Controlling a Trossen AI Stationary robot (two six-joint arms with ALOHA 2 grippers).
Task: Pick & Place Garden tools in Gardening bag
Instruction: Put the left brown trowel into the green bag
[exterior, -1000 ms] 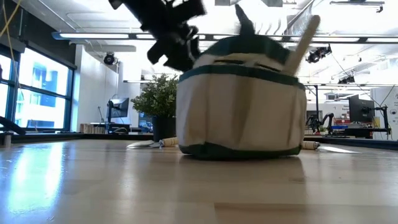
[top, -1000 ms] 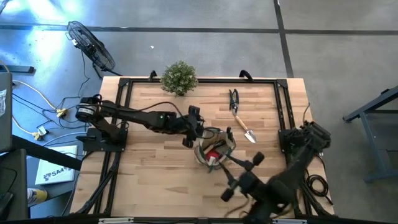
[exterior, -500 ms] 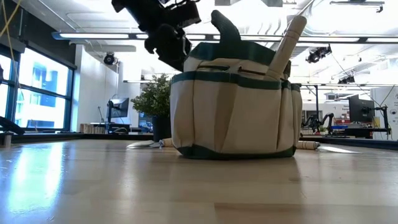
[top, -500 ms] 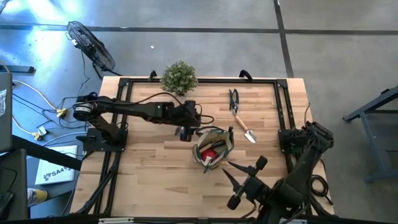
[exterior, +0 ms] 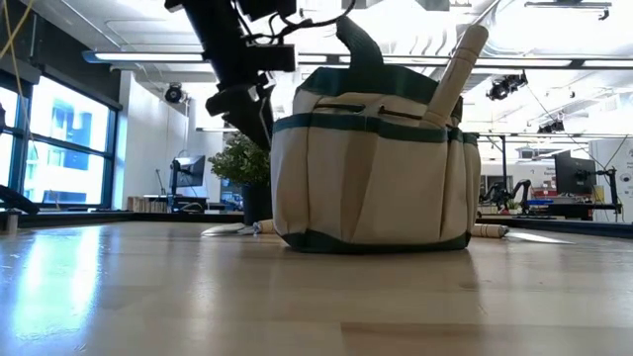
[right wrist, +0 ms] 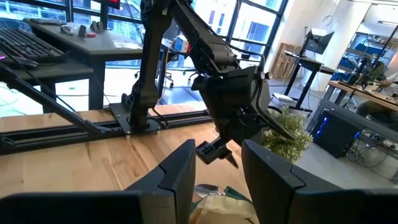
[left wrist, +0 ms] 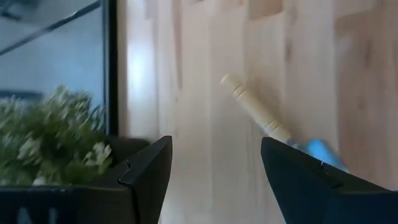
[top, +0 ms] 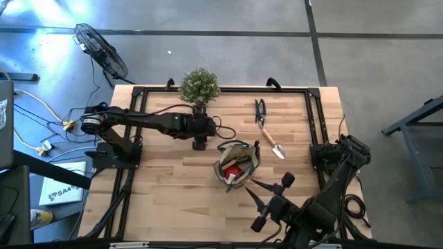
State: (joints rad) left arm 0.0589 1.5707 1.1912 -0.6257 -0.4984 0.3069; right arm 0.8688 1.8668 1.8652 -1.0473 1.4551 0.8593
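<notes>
From above, my left gripper (top: 199, 144) hangs partly open beside the plant (top: 199, 86); the gardening bag (top: 237, 164) sits mid-table. Right wrist: my right gripper (right wrist: 217, 163) seems partly open, empty, near the bag.

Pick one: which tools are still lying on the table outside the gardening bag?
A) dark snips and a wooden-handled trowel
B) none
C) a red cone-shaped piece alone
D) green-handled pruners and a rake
A: in the high view the dark snips and the wooden-handled trowel lie on the table between the bag and the far right corner, outside the bag's mouth.
</notes>
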